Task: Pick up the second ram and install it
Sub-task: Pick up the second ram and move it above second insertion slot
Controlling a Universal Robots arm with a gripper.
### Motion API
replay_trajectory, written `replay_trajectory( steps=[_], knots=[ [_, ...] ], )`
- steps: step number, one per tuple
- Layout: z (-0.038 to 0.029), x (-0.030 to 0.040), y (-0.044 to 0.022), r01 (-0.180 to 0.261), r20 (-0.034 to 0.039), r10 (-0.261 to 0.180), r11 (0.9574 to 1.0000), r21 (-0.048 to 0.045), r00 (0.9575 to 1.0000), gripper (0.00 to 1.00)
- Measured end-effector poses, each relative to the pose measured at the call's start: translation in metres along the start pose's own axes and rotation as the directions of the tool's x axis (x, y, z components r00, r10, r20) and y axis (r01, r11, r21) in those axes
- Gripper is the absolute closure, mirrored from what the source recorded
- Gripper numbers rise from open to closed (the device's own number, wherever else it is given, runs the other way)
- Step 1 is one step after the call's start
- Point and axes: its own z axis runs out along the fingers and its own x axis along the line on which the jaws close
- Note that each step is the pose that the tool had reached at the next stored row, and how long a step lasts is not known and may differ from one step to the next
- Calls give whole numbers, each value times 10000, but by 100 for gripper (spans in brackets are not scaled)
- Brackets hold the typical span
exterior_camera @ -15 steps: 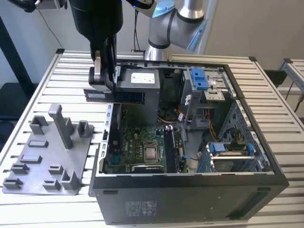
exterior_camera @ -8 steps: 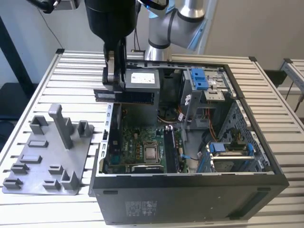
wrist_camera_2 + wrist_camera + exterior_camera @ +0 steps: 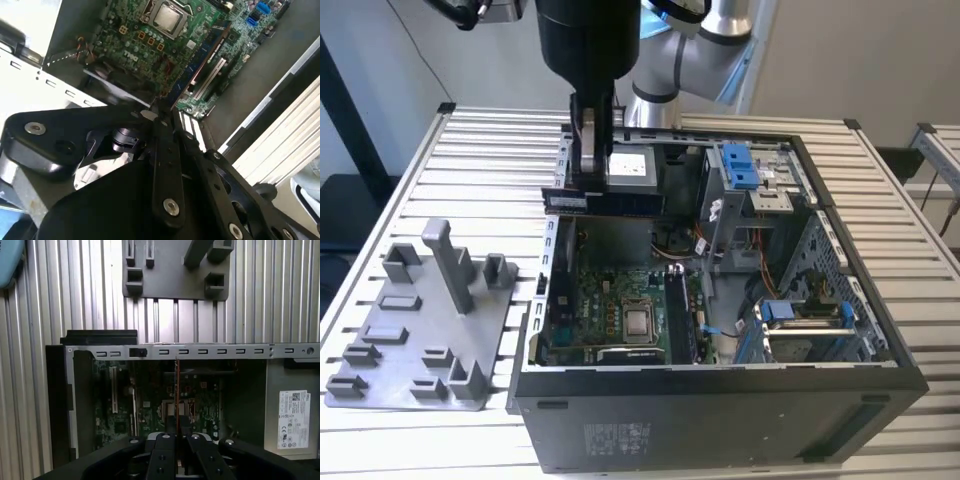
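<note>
Our hand [image 3: 591,182] pinches the memory stick [image 3: 635,203] level above the open computer case [image 3: 720,410], over its green board [image 3: 610,300]; the grey fixture [image 3: 400,330] sits on the tabletop [image 3: 480,140] beside it.

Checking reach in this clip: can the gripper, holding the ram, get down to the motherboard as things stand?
Probably yes. The gripper holds the second ram above the open case; the motherboard lies uncovered below it. The drive cage stands off to the exterior view's right.

The arm [image 3: 588,40] hangs vertical, hand [image 3: 590,182] pointing down, fingers pinched close.
</note>
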Motion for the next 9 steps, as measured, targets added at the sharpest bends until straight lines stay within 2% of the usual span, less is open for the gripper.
replay_trajectory(
  steps=[9],
  knots=[
    [4,-12,-309,0,0,0,10000,-10,10000,86]
  ],
)
